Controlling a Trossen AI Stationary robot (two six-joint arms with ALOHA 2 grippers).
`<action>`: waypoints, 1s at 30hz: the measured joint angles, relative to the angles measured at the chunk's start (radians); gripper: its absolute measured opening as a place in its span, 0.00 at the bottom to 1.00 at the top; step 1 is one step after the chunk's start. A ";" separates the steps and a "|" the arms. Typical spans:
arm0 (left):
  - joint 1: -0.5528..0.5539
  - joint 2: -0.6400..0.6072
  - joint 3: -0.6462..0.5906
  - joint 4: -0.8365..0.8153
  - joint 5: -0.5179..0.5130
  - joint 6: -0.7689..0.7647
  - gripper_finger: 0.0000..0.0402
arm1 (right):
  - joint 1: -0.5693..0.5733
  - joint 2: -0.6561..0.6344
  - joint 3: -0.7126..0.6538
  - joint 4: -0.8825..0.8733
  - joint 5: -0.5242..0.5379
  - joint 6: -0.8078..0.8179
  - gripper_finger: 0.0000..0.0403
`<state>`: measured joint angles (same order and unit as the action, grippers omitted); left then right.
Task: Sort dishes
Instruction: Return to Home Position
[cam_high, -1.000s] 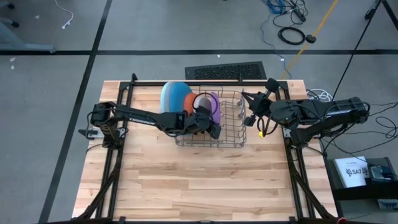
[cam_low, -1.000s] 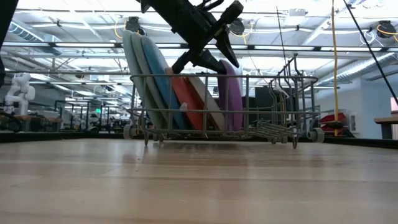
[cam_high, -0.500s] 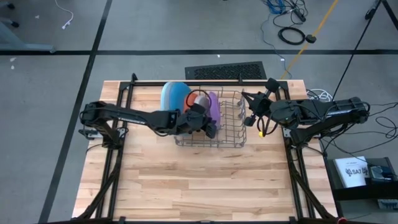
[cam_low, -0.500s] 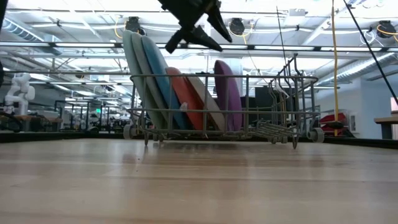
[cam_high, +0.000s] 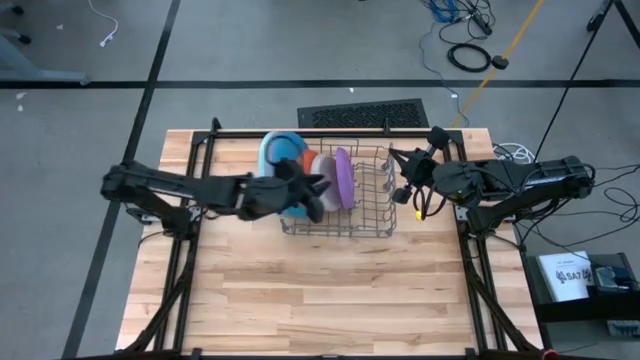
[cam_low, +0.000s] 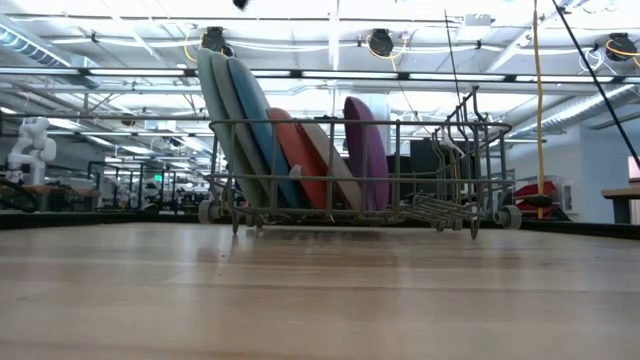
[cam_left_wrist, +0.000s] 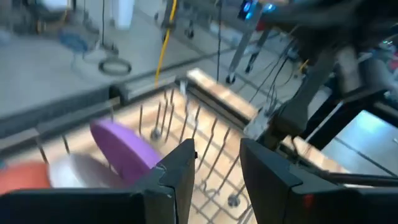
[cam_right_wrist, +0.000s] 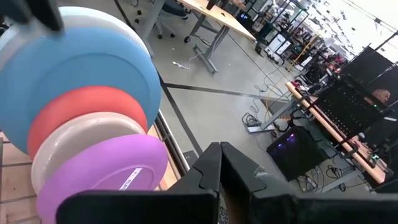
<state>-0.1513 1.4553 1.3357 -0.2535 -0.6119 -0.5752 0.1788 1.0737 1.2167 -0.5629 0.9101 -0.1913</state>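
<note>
**Six plates racked, both claws empty**

From above: dish rack (cam_high: 340, 220) at the far middle of the counter (cam_high: 300, 300). Plates on edge in its left half, with the light blue plate (cam_high: 270, 150) outermost, then orange plate (cam_high: 303, 160), off-white plate (cam_high: 322, 166) and purple plate (cam_high: 343, 175). Left claw (cam_high: 315, 198) over the rack's left near corner. Right claw (cam_high: 400, 172) just beside the rack's right end.

Level across the counter: pale grey plate (cam_low: 207, 100), light blue and darker blue plate (cam_low: 252, 120) leaning together at the rack's left end. Orange, off-white and purple to their right, the purple one standing a little apart.

Left wrist: left claw (cam_left_wrist: 217, 168) narrowly parted, gripping nothing, above the rack's tines, with the purple plate (cam_left_wrist: 121, 143) beyond one finger.

Right wrist: right claw (cam_right_wrist: 219, 152) pinched together, gripping nothing, facing the plates' flat sides. Purple nearest, then off-white, orange and darker blue.
</note>
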 joint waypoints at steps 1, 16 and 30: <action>-0.012 -0.025 0.000 0.000 -0.019 0.029 0.32 | 0.000 0.000 0.000 0.000 -0.002 0.000 0.00; -0.196 -0.366 0.000 -0.162 -0.296 0.492 0.17 | 0.032 -0.019 0.000 0.012 -0.096 0.011 0.00; -0.245 -0.652 -0.300 -0.060 -0.290 0.600 0.01 | 0.171 -0.376 -0.332 0.221 -0.186 0.027 0.00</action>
<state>-0.3962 0.8034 1.0358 -0.3138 -0.9023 0.0247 0.3498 0.6979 0.8848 -0.3415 0.7240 -0.1648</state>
